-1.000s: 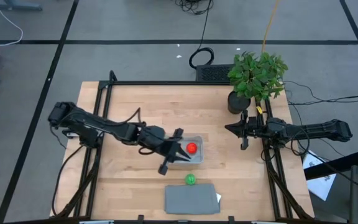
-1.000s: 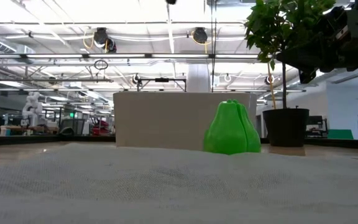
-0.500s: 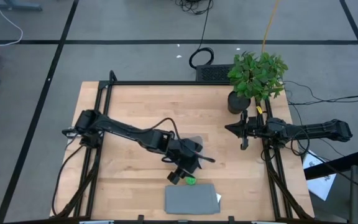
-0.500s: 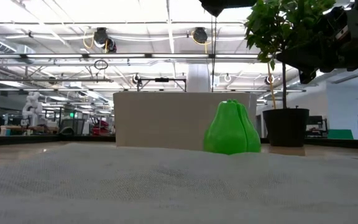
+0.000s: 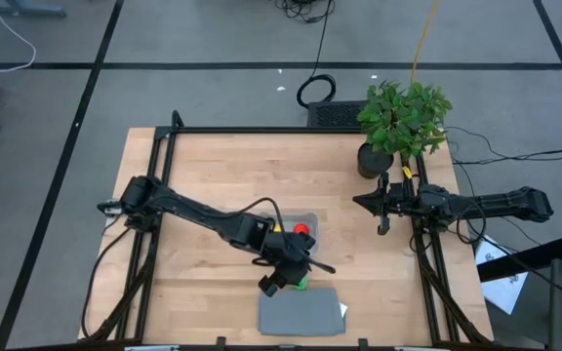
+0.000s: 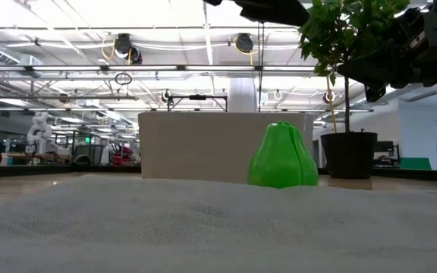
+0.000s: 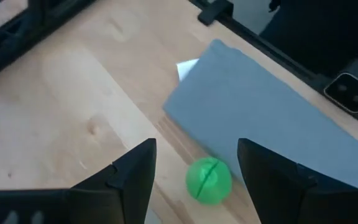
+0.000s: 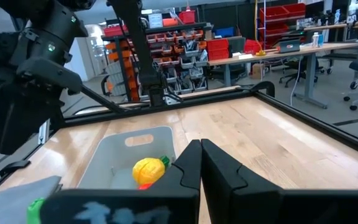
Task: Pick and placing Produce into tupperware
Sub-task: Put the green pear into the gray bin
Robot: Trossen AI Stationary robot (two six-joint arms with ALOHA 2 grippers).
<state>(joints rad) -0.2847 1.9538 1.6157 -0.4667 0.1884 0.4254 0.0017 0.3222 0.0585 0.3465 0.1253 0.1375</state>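
Note:
The green produce [image 7: 209, 180] sits on the wood just beyond the grey cloth's far edge; the high view shows this green produce [image 5: 301, 284] partly under my left arm. My left gripper [image 7: 197, 149] hovers over it, open, with a finger on either side and not touching. The tupperware [image 5: 304, 220] stands a little farther back with the red produce [image 5: 301, 231] inside. In the right wrist view the tupperware [image 8: 114, 155] also holds the yellow produce [image 8: 149, 168]. My right gripper [image 5: 380, 205] waits, shut, near the table's right edge.
The flat grey cloth [image 5: 301, 311] lies at the near edge, close to the green produce. A potted plant [image 5: 403, 119] stands at the far right corner beside the right arm. A black frame rail [image 5: 156, 234] runs along the table's sides. Bare wood lies left of the tupperware.
My left gripper has moved from over the tupperware toward the near edge and now hangs above the green produce, lower than before. The red produce, hidden by the arm half a second ago, shows in the tupperware again. The green produce has stayed in place.

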